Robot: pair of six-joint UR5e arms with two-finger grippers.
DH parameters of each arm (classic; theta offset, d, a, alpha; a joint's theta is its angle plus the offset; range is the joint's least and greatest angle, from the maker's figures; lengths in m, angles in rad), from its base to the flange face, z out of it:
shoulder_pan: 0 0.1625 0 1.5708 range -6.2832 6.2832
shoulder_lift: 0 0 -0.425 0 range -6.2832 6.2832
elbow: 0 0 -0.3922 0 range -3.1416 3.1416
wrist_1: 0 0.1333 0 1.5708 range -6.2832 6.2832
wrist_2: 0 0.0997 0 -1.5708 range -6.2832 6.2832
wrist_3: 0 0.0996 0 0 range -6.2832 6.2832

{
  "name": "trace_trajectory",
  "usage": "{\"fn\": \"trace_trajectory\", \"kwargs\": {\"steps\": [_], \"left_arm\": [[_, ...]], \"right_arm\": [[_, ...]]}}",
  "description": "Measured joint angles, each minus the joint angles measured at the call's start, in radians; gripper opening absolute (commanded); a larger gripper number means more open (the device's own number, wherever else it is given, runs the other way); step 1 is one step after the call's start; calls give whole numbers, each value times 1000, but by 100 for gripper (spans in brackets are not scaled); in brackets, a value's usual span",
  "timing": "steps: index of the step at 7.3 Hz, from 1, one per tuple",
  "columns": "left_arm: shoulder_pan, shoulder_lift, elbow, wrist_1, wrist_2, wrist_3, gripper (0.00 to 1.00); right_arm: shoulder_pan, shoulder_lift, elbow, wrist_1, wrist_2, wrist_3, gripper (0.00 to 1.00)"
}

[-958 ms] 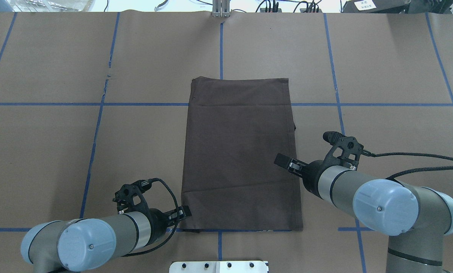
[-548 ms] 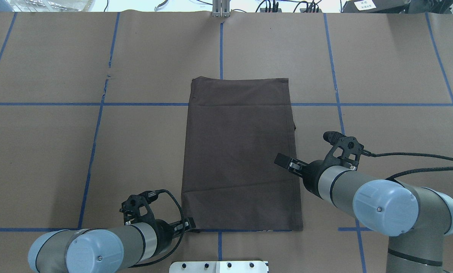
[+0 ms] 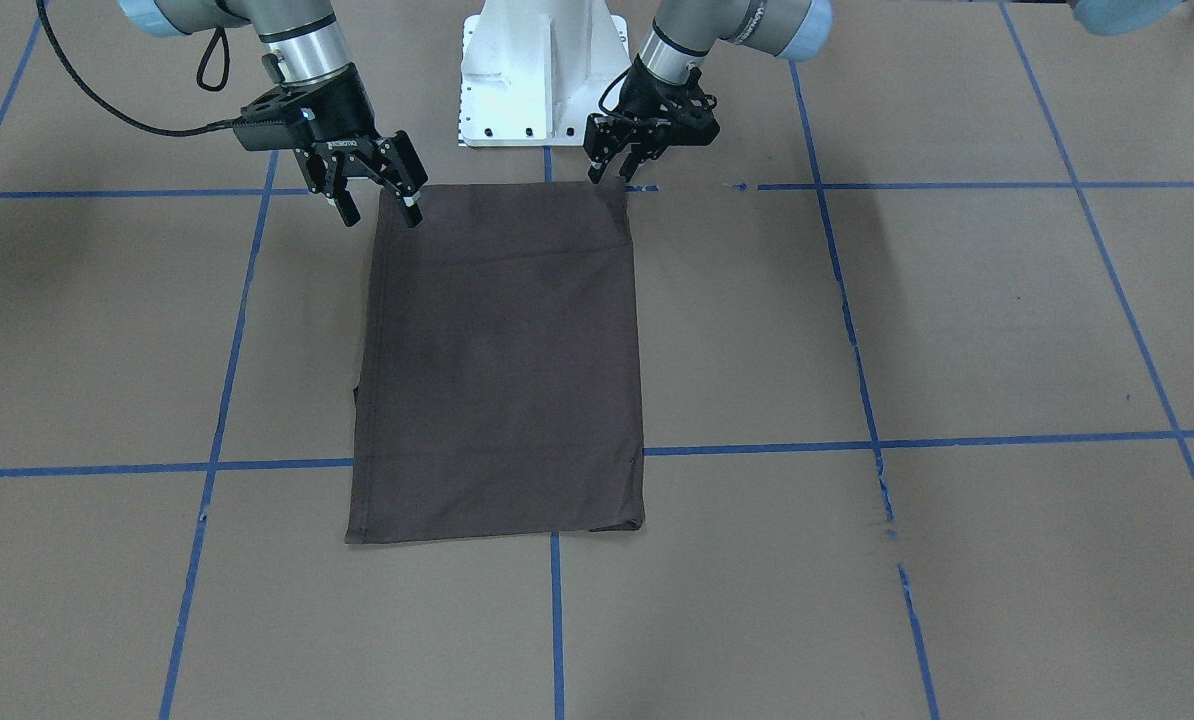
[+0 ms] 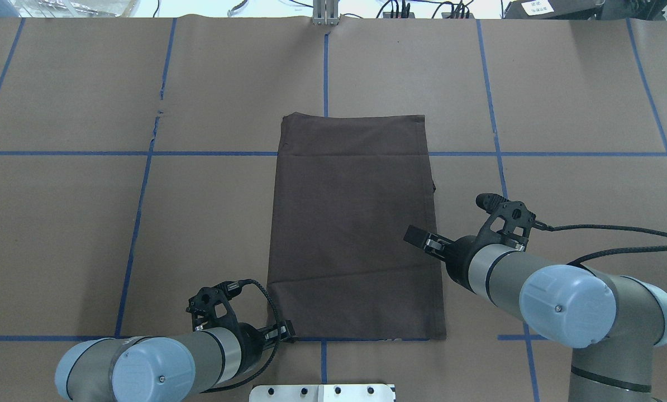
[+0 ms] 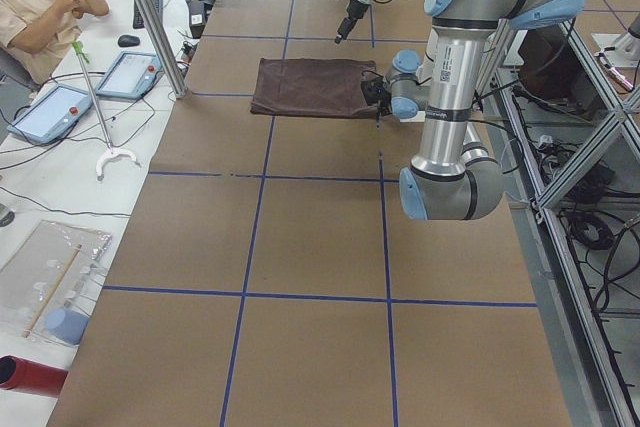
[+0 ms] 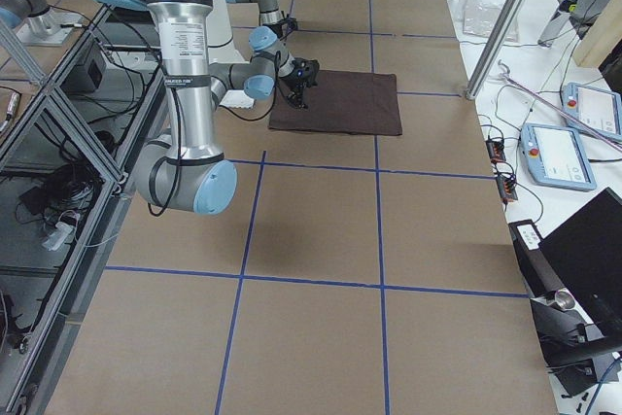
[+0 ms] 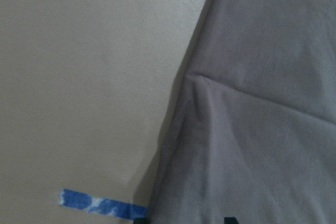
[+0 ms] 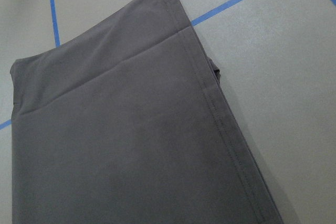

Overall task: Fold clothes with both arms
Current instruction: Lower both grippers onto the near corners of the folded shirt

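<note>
Overhead, lower left: left gripper (image 4: pixel 287 333), jaws parted, at the lower-left corner of the T-shirt (image 4: pixel 356 223); its tips are cut off in the wrist view. T-shirt lies folded flat at centre of bench (image 4: pixel 143 223), collar hidden. Right of frame: right gripper (image 4: pixel 418 239), jaws spread, above the T-shirt's right edge.

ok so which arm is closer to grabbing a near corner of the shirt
Left. The left claw sits low at the T-shirt's near corner; the right claw hangs open, higher above the side edge.

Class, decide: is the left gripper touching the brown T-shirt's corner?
Cannot tell. In the front-facing view the left gripper sits right at the T-shirt corner, but no view shows contact or a gap plainly.
</note>
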Motion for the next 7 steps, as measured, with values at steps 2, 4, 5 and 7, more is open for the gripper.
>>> {"fn": "trace_trajectory", "kwargs": {"steps": [2,4,5,7], "left_arm": [[-8,0,4,1,2,5,55],[-13,2,8,1,3,11,55],[-13,2,12,2,2,12,55],[-13,1,19,2,2,12,41]], "right_arm": [[0,1,1,0,0,0,100],[0,2,1,0,0,0,100],[0,2,1,0,0,0,100],[0,2,1,0,0,0,100]]}}
